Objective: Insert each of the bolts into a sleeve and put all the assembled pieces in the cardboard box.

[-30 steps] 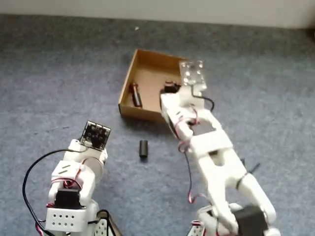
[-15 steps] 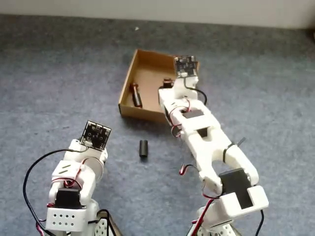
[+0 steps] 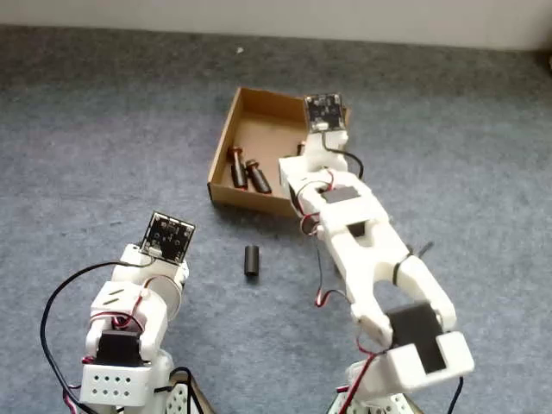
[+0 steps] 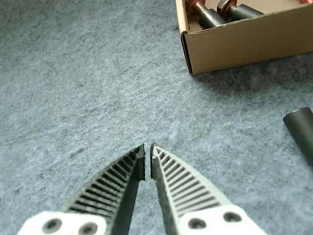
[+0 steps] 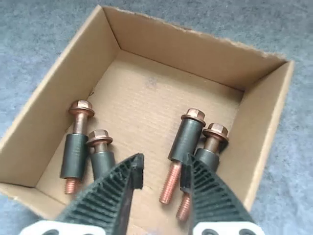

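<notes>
Cardboard box (image 3: 267, 134) holding four sleeved copper bolts (image 5: 187, 137), right gripper (image 5: 162, 169) hanging above it with jaws standing apart, lone black sleeve (image 3: 251, 260) lying on grey carpet (image 3: 103, 129) at 6 o'clock from the box, left gripper (image 4: 147, 149) hovering over carpet, jaws nearly touching

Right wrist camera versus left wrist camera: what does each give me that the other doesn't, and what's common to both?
Right wrist view: the right gripper, open above the cardboard box, and the box's whole floor with four assembled pieces, among them the pair by its fingertips.

Left wrist view: the left gripper, shut over the carpet, and a loose sleeve lying on the carpet outside the box.

Both: the cardboard box and the other pair of assembled pieces, lying by one wall.
</notes>
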Robot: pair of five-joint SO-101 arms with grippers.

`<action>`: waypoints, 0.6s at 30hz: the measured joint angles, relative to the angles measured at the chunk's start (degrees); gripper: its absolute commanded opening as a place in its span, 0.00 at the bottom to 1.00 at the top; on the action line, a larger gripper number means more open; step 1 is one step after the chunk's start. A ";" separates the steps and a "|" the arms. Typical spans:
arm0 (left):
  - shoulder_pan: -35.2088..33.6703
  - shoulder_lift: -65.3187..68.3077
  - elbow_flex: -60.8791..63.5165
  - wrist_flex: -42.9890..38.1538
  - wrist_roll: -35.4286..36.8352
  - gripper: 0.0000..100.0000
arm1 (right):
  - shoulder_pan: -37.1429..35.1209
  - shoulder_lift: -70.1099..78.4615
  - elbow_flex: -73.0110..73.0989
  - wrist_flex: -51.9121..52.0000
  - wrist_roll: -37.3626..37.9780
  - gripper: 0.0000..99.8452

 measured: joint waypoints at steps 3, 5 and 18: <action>0.00 0.00 0.00 0.00 0.00 0.05 | 0.00 -5.71 0.00 4.40 0.00 0.12; 0.00 0.00 0.00 0.00 0.00 0.05 | -0.09 -9.14 0.00 7.74 0.00 0.12; -3.78 0.00 0.00 0.00 0.00 0.05 | -2.99 -18.55 0.00 34.73 0.00 0.12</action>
